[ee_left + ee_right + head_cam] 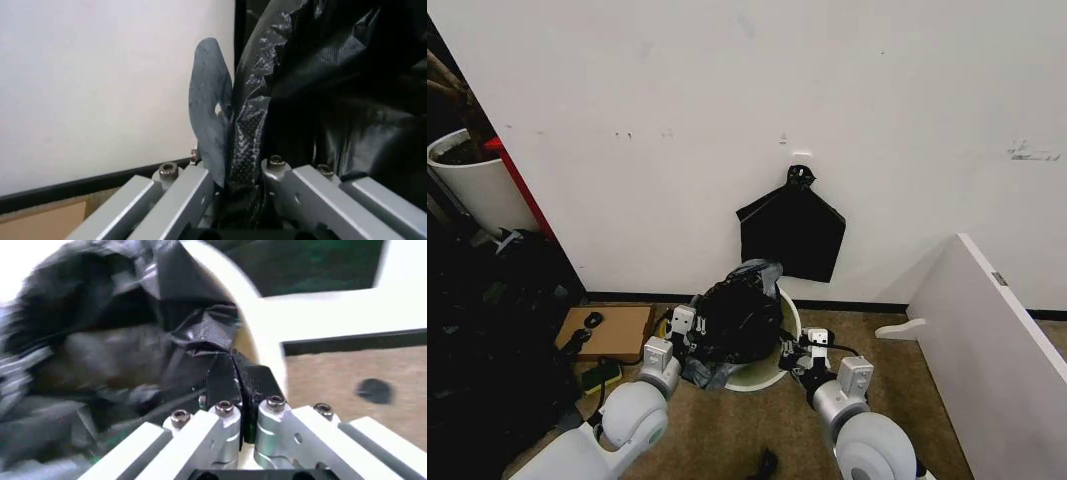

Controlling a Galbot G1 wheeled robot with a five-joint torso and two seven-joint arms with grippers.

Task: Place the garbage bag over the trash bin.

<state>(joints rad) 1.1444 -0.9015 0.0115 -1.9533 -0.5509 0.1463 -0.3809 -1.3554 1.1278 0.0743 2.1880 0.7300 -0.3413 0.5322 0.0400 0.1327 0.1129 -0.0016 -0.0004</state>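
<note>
Plastic is pinched in both my grippers at once. My left gripper (230,192) has its jaws closed down to a sliver on a crinkled fold of the garbage bag (735,320), and my right gripper (241,412) is clamped just as tight on another fold, right against the white rim of the trash bin (772,372).

Taking the bin as my landmark: it stands on the brown floor near the wall, upright so its mouth faces up, with the bag bunched in a dark heap over and inside that mouth. My left gripper (682,325) sits at the bin's left edge, my right gripper (812,348) at its right edge — so the bag's gathered hem runs across the mouth from one jaw to the other, and neither arm is clearly the nearer.

By my reckoning the hem is not yet pulled down around the rim; it needs spreading outward and past the lip on both sides.

Room around the bin is uneven: a flat cardboard piece (607,330) lies just beside it on the left, a white panel (987,330) stands well apart on the right, and a smooth black bag bundle (792,232) hangs on the wall behind it.
</note>
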